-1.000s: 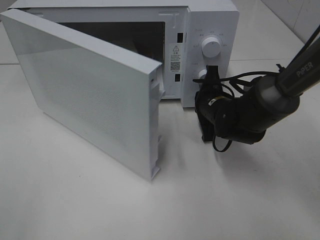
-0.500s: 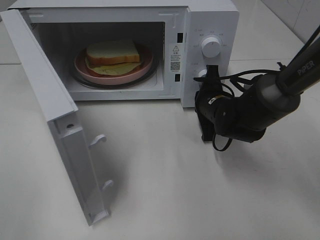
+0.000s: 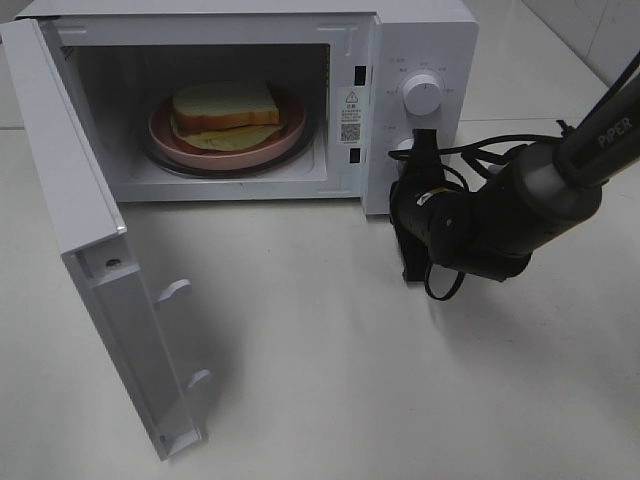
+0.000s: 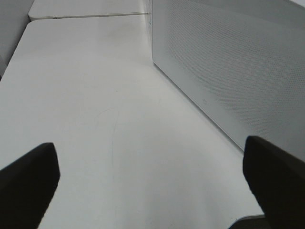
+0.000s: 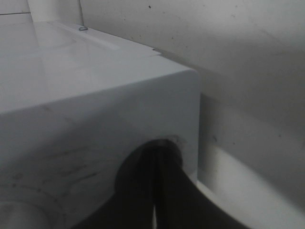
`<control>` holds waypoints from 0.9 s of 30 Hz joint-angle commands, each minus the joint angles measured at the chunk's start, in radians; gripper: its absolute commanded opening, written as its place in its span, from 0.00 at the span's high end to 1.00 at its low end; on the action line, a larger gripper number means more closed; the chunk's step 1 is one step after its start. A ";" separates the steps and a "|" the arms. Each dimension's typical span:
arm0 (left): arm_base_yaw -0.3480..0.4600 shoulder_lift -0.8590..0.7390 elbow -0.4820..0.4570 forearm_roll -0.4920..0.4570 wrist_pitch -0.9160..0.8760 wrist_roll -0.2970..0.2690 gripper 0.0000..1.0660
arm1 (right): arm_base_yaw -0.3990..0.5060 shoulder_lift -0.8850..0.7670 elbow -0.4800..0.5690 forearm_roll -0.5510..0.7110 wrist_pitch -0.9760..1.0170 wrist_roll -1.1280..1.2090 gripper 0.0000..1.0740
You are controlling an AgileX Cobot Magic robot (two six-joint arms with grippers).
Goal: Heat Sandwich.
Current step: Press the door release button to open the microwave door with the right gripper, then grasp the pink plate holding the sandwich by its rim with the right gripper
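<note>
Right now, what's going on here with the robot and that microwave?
The microwave has its door wide open, with the sandwich on a pink plate inside. The right tool is shut, its tip at the control panel below the upper knob. The left tool is open, empty, beside the door's outer face.

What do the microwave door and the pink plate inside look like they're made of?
White rectangular microwave door: seemingly matte moulded plastic, going by its latch hooks, with a dotted mesh window. Round pink plate: probably glazed ceramic or plastic, as it is smooth with a soft sheen.
</note>
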 commanded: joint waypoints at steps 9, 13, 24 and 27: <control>0.001 -0.022 0.004 -0.003 -0.009 0.000 0.03 | 0.015 -0.040 0.037 -0.070 -0.132 -0.016 0.99; 0.001 -0.022 0.004 -0.003 -0.009 0.000 0.03 | 0.033 -0.053 0.089 -0.066 -0.132 -0.016 0.99; 0.001 -0.022 0.004 -0.003 -0.009 0.000 0.03 | 0.038 -0.146 0.228 -0.130 -0.122 -0.018 0.99; 0.001 -0.022 0.004 -0.003 -0.009 0.000 0.03 | 0.038 -0.182 0.271 -0.136 -0.104 -0.032 0.98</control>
